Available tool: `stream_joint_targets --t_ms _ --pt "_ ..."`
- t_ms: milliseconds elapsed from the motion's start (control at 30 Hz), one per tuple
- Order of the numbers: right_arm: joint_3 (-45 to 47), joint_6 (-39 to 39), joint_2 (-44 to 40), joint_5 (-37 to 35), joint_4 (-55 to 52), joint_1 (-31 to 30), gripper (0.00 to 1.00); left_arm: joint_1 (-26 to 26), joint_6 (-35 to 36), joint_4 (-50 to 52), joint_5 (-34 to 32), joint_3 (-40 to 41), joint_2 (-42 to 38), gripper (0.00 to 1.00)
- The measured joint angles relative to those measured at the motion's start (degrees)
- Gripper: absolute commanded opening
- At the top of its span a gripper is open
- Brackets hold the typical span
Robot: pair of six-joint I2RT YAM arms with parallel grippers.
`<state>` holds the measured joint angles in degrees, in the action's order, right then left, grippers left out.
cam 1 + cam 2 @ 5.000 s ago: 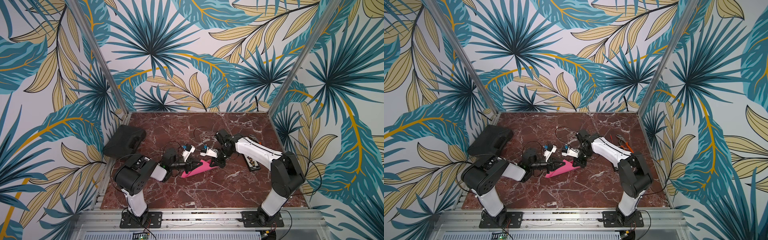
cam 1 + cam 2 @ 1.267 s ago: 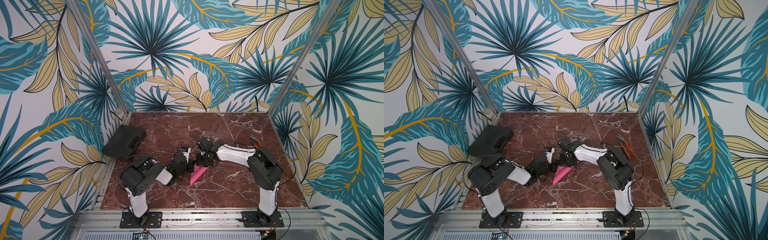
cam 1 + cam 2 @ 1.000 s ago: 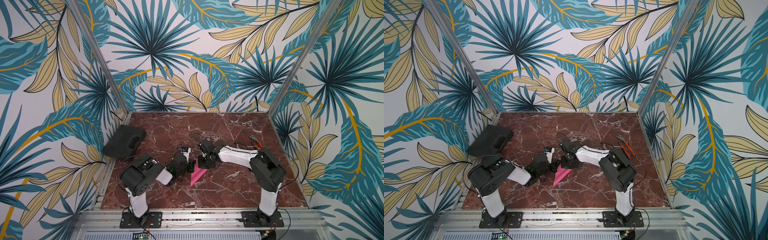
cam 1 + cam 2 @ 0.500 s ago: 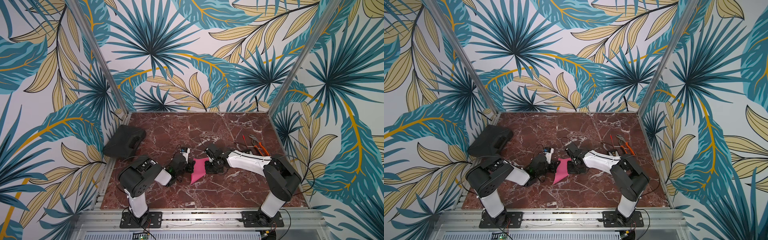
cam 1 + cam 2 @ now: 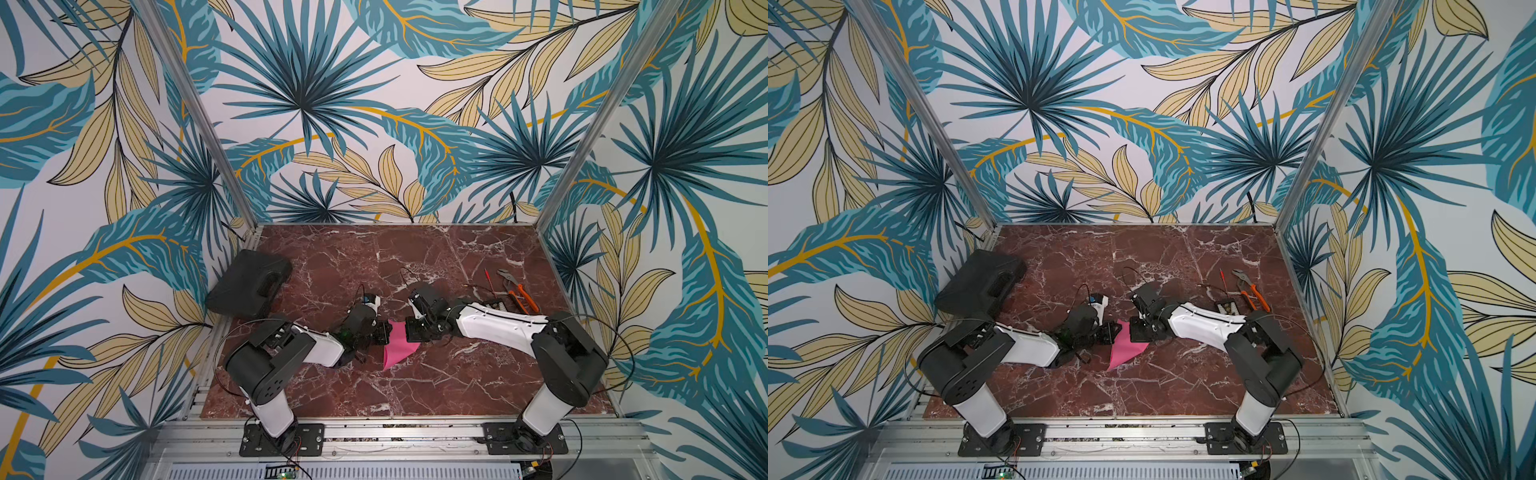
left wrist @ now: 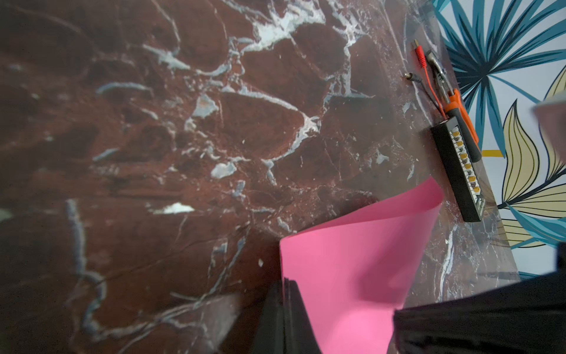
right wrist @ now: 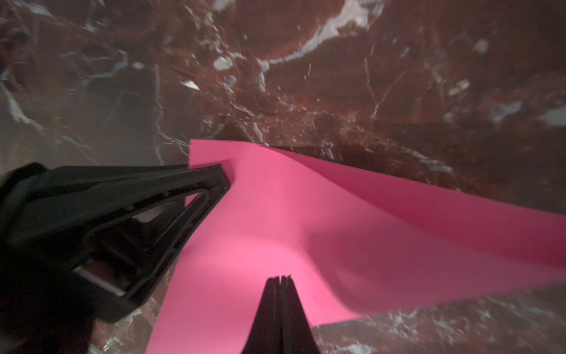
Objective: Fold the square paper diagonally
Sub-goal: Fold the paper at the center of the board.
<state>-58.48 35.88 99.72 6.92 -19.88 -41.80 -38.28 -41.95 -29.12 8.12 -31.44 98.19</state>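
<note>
Pinching a corner of the square paper point(image 7: 306, 230), left gripper point(image 7: 225, 173) holds it curled; right gripper point(image 7: 279, 278), jaws closed, pinches it too.

Both top views look down steeply from high above the front edge onto the whole marble table point(image 5: 436, 257), and show nearly the same scene. Each wrist camera sits low, seemingly very close to the square paper point(image 6: 352, 269), which both share, and they face toward each other.

Leaf-patterned walls point(image 5: 374, 104) enclose a red marble tabletop point(image 5: 415, 386), apparently evenly lit.
</note>
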Motion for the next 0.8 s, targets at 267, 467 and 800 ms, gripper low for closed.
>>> stream_joint_targets --t_ms 267,467,800 --pt "-0.35 0.09 2.54 -1.07 -0.55 -0.13 0.05 -0.07 -1.49 2.80 0.00 -1.49 0.00 0.00" --pt "-0.35 -0.24 2.51 -2.62 -0.57 0.22 0.05 -0.11 -1.55 3.34 -0.37 -1.70 0.00 0.00" --pt "-0.35 -2.21 2.29 -3.72 -1.09 4.42 0.05 -0.44 -1.53 4.13 -1.29 -1.73 -0.39 0.00"
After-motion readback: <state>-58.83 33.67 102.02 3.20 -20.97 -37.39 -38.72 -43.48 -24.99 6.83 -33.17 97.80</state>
